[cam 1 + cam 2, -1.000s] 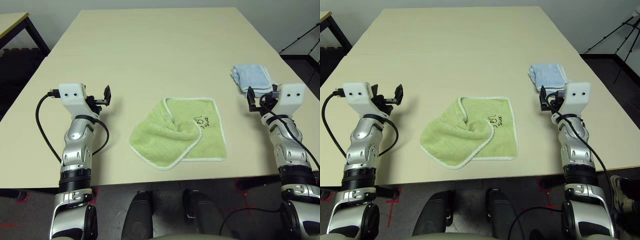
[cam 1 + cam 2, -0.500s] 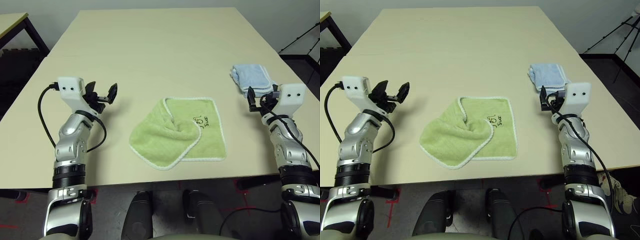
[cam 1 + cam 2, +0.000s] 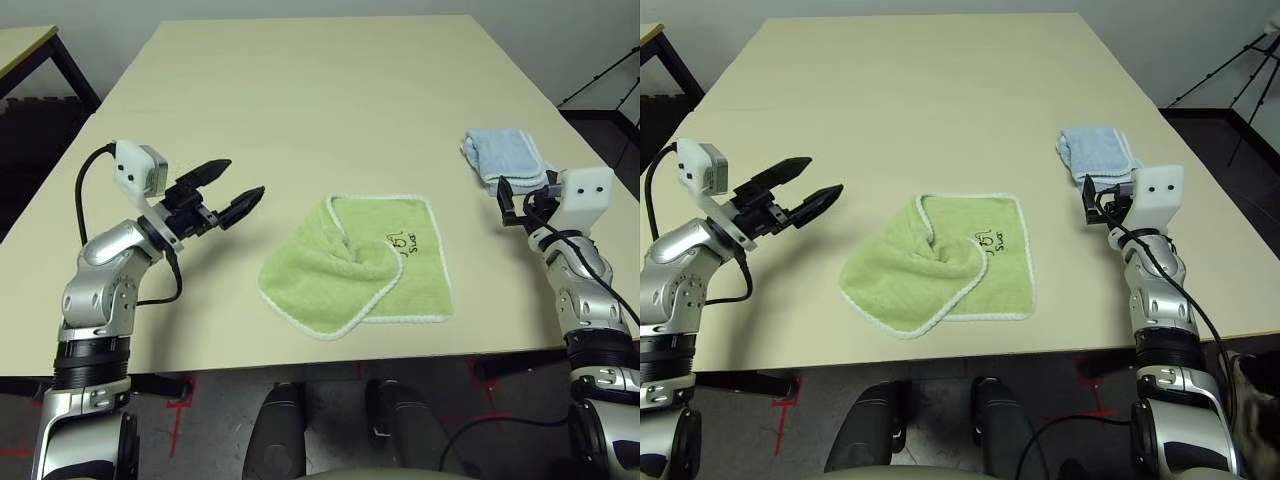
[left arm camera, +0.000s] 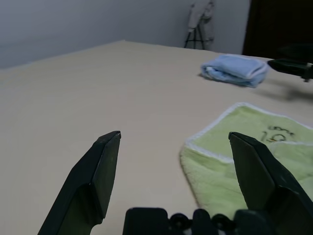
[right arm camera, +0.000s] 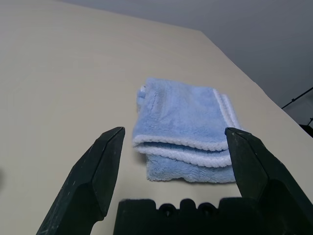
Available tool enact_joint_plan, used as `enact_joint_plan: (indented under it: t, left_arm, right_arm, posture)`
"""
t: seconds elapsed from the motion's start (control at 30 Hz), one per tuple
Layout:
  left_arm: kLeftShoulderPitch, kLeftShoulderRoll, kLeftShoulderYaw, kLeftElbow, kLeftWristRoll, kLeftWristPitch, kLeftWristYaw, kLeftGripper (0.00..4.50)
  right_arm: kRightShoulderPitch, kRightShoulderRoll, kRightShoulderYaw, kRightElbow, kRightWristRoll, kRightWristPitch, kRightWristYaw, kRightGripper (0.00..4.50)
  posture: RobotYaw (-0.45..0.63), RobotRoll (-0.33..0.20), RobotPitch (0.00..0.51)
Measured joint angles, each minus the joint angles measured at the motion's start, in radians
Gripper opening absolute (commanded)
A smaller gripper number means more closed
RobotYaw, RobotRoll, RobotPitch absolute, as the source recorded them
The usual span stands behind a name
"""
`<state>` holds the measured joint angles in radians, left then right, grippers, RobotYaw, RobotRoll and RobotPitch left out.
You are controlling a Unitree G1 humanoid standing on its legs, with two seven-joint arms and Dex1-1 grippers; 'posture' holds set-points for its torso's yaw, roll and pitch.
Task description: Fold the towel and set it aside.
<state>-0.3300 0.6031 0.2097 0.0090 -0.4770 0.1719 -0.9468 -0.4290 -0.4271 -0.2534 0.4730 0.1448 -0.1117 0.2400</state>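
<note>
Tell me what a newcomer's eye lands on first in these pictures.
The light green towel near the table's front edge draws the eye first: it lies half folded, one corner flopped over, a black handwritten mark showing. Next, the left pincer, open, points toward the towel from its left without touching it. On the right, a folded pale blue towel lies just beyond the open right pincer.
</note>
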Motion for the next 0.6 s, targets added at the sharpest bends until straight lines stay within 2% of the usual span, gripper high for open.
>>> enact_joint_plan:
  t: [0.27,0.47,0.6]
  left_arm:
    - [0.110,0.054,-0.014,-0.122,-0.023,0.003,-0.095,4.50]
    - [0.118,0.057,-0.014,-0.128,-0.037,-0.008,-0.135,4.50]
    - [0.113,0.057,-0.017,-0.155,-0.114,0.076,-0.160,4.50]
  right_arm:
    - [-0.001,-0.028,0.000,0.000,0.003,0.002,0.040,4.45]
    - [-0.023,-0.028,0.002,0.005,0.002,0.002,0.056,4.45]
    - [-0.026,-0.028,0.002,0.005,0.001,0.002,0.064,4.45]
  posture:
    - [0.23,0.000,0.114]
    - [0.24,0.000,0.115]
    - [0.23,0.000,0.119]
